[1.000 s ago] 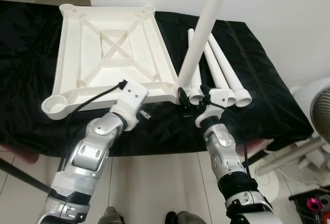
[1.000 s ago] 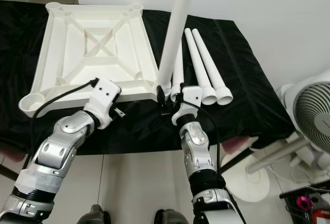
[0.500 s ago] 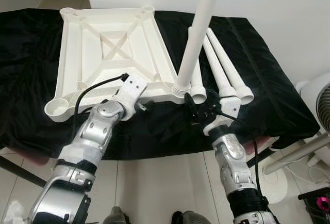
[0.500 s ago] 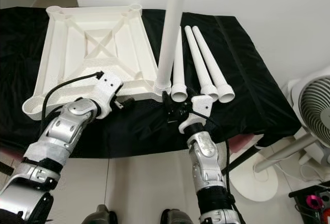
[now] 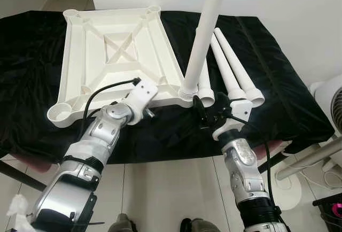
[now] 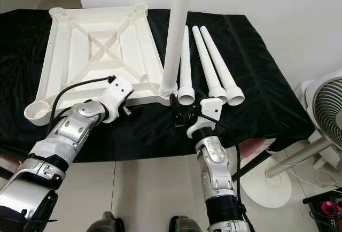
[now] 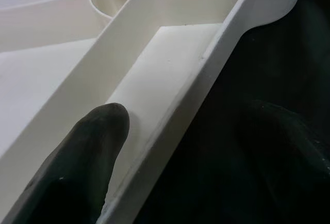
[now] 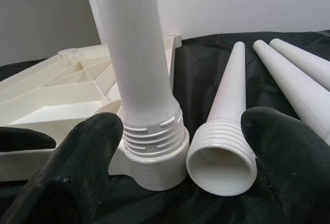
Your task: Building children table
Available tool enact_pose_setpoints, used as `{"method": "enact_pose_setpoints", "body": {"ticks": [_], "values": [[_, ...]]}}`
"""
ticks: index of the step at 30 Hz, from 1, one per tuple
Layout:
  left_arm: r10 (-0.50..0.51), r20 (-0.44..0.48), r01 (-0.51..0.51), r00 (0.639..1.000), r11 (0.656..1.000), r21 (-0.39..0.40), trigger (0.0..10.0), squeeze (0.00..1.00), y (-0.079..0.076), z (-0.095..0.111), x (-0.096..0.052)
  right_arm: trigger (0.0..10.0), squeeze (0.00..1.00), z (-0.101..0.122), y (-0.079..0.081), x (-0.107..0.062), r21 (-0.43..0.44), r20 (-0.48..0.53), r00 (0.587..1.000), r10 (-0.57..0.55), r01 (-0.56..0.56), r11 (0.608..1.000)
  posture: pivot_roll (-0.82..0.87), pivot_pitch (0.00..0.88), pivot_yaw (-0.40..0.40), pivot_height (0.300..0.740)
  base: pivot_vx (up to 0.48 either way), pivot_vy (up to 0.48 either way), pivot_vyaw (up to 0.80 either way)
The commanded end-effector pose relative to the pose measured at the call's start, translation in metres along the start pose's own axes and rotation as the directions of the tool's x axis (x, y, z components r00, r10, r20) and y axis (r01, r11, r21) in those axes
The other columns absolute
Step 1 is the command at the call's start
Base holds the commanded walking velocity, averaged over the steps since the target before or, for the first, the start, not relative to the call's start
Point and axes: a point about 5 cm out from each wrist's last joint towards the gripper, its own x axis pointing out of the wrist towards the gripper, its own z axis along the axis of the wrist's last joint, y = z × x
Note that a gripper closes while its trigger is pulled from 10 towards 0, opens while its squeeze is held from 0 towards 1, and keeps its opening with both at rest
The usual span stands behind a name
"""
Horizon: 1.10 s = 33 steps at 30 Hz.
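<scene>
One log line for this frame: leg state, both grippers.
upright leg: seated in tabletop corner socket, threads showing | right gripper: open, off leg base | left gripper: open, astride tabletop rim | loose legs: three on black cloth

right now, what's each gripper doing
Left gripper: jaws straddle the near rim of the tabletop; whether they clamp it cannot be told.
Right gripper: jaws open, holding nothing, just short of the upright leg.

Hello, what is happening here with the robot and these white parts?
The robot is assembling a small table. The white tabletop lies upside down on a black cloth. One leg stands upright in its near right corner socket, with thread showing. The right tool is open, just before that leg's base. The left tool straddles the tabletop's near rim. Three legs lie beside it.
</scene>
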Motion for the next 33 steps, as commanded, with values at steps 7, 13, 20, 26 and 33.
{"method": "enact_pose_setpoints", "body": {"ticks": [7,13,20,26,33], "values": [[-0.237,-0.021,0.238,0.971,0.970,0.041,10.0,0.00,-0.016,-0.014,-0.009,10.0,0.00,-0.001,-0.001,-0.002,-0.011,-0.028,1.000,0.002,-0.002,1.000,-0.03,0.085,0.007,0.740,0.000,0.000,0.00],[-0.323,-0.026,0.325,0.946,0.944,0.067,10.0,0.00,-0.019,-0.019,-0.019,10.0,0.00,-0.001,-0.002,-0.002,-0.013,-0.035,0.999,0.004,-0.005,1.000,-0.03,0.086,0.007,0.740,0.000,0.000,0.00],[-0.467,-0.051,0.470,0.883,0.878,0.092,10.0,0.00,-0.028,-0.031,-0.048,10.0,0.00,-0.002,-0.004,-0.004,-0.020,-0.045,0.999,0.004,-0.005,1.000,-0.03,0.086,0.007,0.740,0.000,0.000,0.00],[-0.483,-0.056,0.486,0.874,0.870,0.081,10.0,0.00,-0.033,-0.037,-0.068,10.0,0.00,-0.005,-0.003,-0.005,-0.021,-0.066,0.997,0.028,-0.029,0.999,-0.02,0.082,0.002,0.740,0.000,0.000,0.00],[-0.398,0.018,0.396,0.917,0.917,0.053,10.0,0.00,-0.033,-0.026,-0.066,10.0,0.00,-0.009,0.000,-0.004,-0.026,-0.093,0.993,0.068,-0.071,0.997,-0.01,0.080,-0.008,0.740,0.000,0.000,0.00]]}}
